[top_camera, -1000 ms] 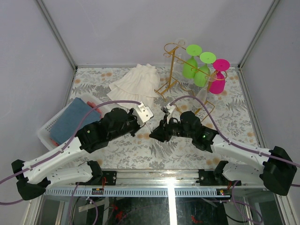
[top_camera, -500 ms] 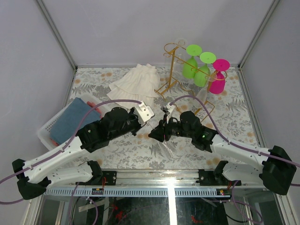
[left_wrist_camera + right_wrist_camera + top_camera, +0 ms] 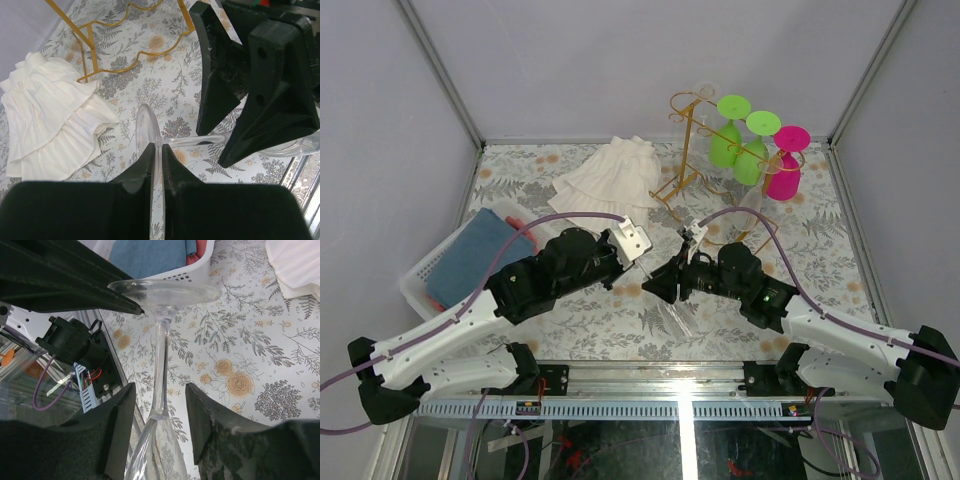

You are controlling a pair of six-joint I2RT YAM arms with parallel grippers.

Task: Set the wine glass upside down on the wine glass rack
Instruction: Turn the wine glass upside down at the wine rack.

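glass, clear and thin-stemmed, is what i have between my two arms: the clear long-stemmed wine glass hangs tilted, bowl lower than foot, above the floral-patterned table, near the front and well apart from the tall gold wire wine glass rack at the back right.

my left gripper is clenched on the rim of the glass's flat round foot, edge-on between the tips. my right gripper stands released, one finger on each side of the stem just above the bowl, with daylight showing on both sides.

as i judge it, that left pinch is the only thing carrying the glass, and it sits on a thin, slick edge, so it must not slacken or twist. the right fingers should centre on the stem and close gently before the left lets go. after that the foot must go uppermost and slide between two rails, beside the bright green plastic glasses and the pink plastic glass hanging there.
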